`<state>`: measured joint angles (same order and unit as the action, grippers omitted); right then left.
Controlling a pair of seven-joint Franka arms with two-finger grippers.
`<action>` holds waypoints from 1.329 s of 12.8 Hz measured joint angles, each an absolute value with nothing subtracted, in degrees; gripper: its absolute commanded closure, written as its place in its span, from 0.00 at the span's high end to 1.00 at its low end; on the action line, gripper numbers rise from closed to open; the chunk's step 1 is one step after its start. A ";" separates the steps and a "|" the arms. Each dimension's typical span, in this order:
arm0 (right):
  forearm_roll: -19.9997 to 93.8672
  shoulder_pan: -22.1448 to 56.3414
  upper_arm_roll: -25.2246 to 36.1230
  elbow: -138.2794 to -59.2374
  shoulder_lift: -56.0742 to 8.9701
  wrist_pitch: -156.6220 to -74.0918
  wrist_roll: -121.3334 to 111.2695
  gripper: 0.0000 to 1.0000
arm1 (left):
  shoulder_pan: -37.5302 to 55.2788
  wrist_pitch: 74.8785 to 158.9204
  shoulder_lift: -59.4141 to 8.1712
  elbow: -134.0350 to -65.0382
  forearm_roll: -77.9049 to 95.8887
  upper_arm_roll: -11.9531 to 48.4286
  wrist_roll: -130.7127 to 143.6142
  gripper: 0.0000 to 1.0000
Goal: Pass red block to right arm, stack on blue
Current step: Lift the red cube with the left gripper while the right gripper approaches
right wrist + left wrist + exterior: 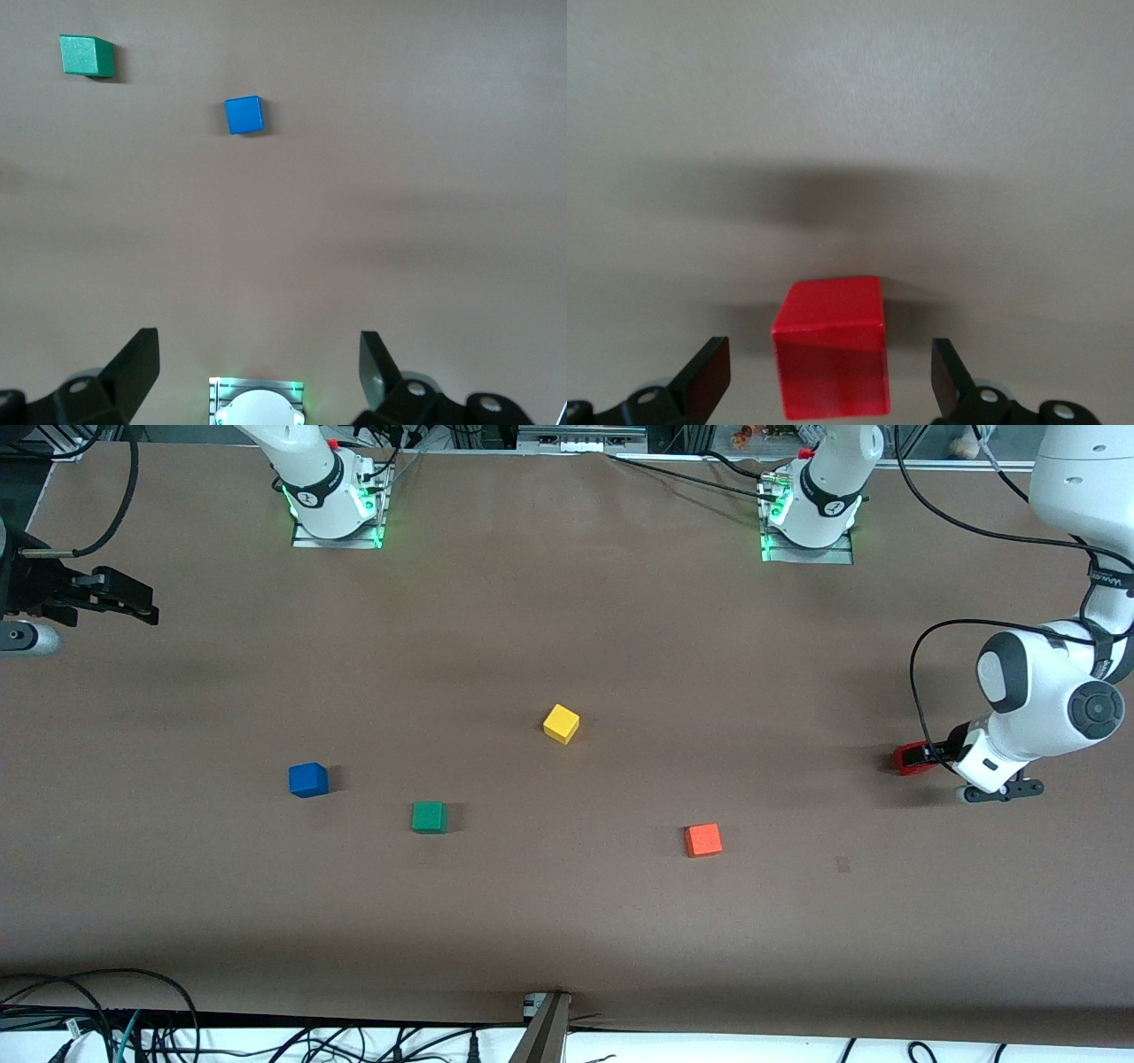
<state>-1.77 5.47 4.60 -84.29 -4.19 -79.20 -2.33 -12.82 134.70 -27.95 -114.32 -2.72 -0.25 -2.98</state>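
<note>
The red block (909,759) rests on the table at the left arm's end. My left gripper (930,755) is low at the table with its fingers open on either side of the block, a gap on each side. In the left wrist view the red block (831,358) sits between the two fingertips of the left gripper (830,382). The blue cube (307,779) sits on the table toward the right arm's end and shows in the right wrist view (244,115). My right gripper (142,607) hangs open and empty above the table's edge at the right arm's end (257,363).
A green cube (429,817) lies beside the blue one, slightly nearer the front camera, and shows in the right wrist view (86,55). A yellow cube (561,724) sits mid-table. An orange-red cube (703,840) lies nearer the front camera. The right arm's base (257,405) shows below its gripper.
</note>
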 measured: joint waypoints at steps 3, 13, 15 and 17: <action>-1.75 5.71 4.47 -84.50 -5.91 -79.79 -2.33 1.00 | -12.82 135.48 -29.82 -114.34 -2.73 -0.23 -3.17 0.73; 14.07 9.99 3.91 -84.75 -14.20 -85.03 -2.12 1.00 | -12.79 134.96 -28.45 -113.21 -2.76 0.31 -10.64 0.23; 20.21 10.03 3.93 -84.78 -16.58 -87.37 -2.12 1.00 | -12.79 134.40 -26.12 -112.65 -0.86 1.04 -19.67 0.23; 26.53 10.33 3.87 -84.82 -18.88 -89.46 -2.12 1.00 | -12.78 133.92 -24.82 -112.57 4.15 2.41 -31.54 0.23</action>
